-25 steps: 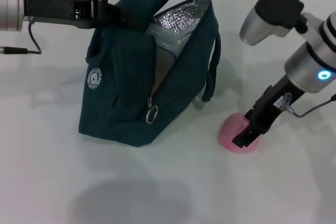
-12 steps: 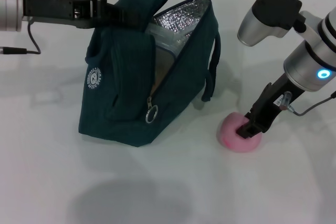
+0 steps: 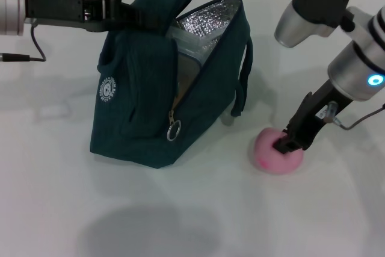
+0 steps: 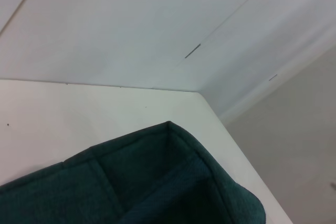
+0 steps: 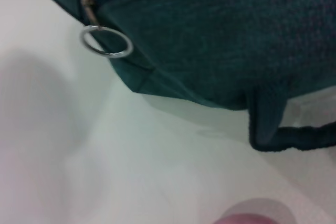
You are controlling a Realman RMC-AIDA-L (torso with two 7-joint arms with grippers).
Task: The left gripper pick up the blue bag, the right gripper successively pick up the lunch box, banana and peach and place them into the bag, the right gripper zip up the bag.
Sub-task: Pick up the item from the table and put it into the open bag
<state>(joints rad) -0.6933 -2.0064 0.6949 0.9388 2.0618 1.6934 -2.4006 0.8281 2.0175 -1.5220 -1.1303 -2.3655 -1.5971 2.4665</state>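
The blue bag [image 3: 150, 106] stands on the white table, its mouth open and the silver lining showing. My left gripper [image 3: 143, 17] is shut on the bag's raised fabric at the top left. The left wrist view shows the table and walls, with the bag's fabric [image 4: 157, 182] at the bottom. A pale lunch box [image 3: 191, 39] lies inside the opening. Under it is a tan sliver; I cannot tell whether it is the banana. The pink peach [image 3: 269, 153] rests on the table right of the bag, with my right gripper [image 3: 284, 145] shut on its top. The ring zip pull [image 5: 105, 41] hangs near the bag's lower front.
The bag's handle [image 3: 243, 82] hangs loose on its right side, and shows as a loop [image 5: 283, 132] in the right wrist view. A black cable [image 3: 24, 58] trails from the left wrist. The table's far corner [image 4: 202, 94] meets the wall behind.
The right gripper's near finger has drawn in onto the peach. The arm has edged up and right, and the peach has shifted slightly right with it. The left arm and the bag are unmoved.
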